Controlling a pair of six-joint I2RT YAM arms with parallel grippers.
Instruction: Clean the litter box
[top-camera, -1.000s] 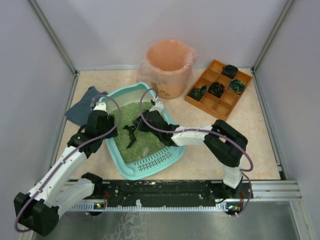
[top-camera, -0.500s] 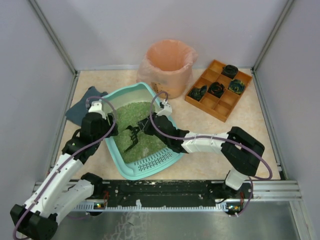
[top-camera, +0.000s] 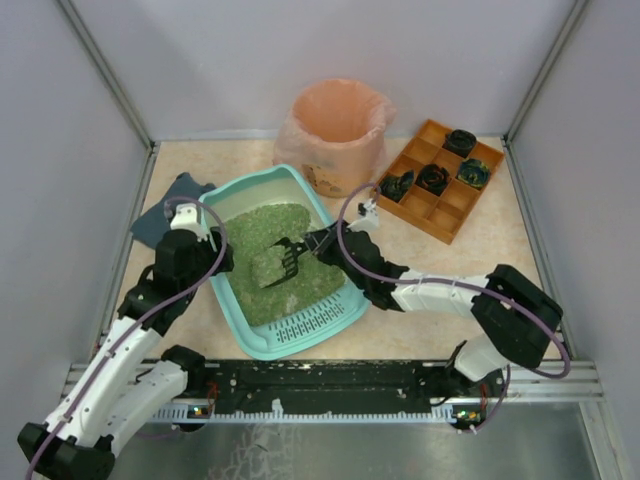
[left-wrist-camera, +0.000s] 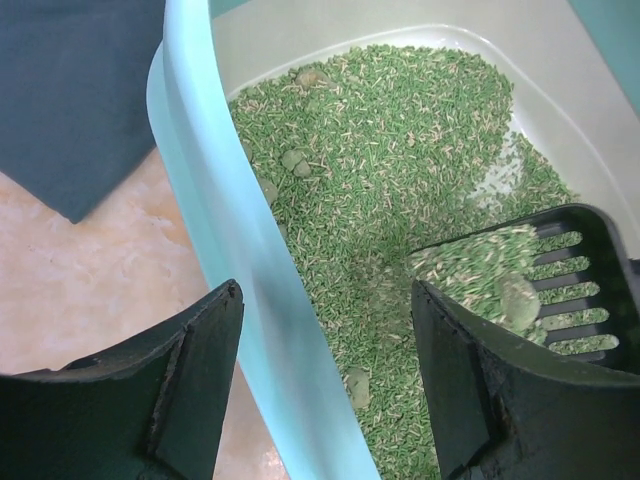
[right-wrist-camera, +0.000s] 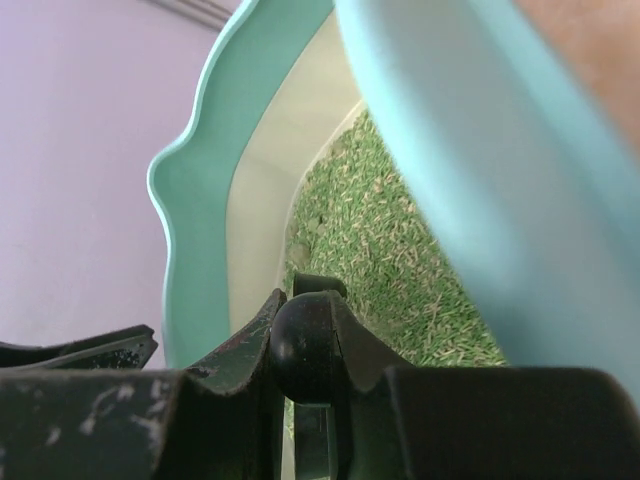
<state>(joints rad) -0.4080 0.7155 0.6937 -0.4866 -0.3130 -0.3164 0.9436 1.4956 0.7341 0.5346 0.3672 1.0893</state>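
left of the tabletop's (top-camera: 520, 270) middle: litter box (top-camera: 243, 338), teal, long side running from the near edge toward the far edge, slotted ledge at the near end, green litter (top-camera: 262, 225) spread over its floor.

left gripper (top-camera: 207, 262) at the box's left wall, claw wide open and holding nothing. seen from the left wrist, straddling that wall: one finger (left-wrist-camera: 195, 385) outside over the tabletop, the other inside over the litter, wall between them with a gap on each side.

right gripper (top-camera: 325, 243) reaching in over the box's right rim, claw closed tight on the round black handle of a scoop (top-camera: 283, 262). slotted black scoop head over the middle of the litter, carrying a heap of green grains and a pale clump (left-wrist-camera: 520, 300). cannot tell whether lifted clear of the litter below.

a few more pale clumps (left-wrist-camera: 295, 160) lying in the litter toward the box's far left corner.

at the tabletop's left edge, just beside the box's far left corner: dark blue cloth (top-camera: 165, 215). at the far edge, near the box's far end: round bin (top-camera: 338, 125) with a peach liner. in the far right corner: orange compartmented tray (top-camera: 445, 215) with dark items in several compartments.
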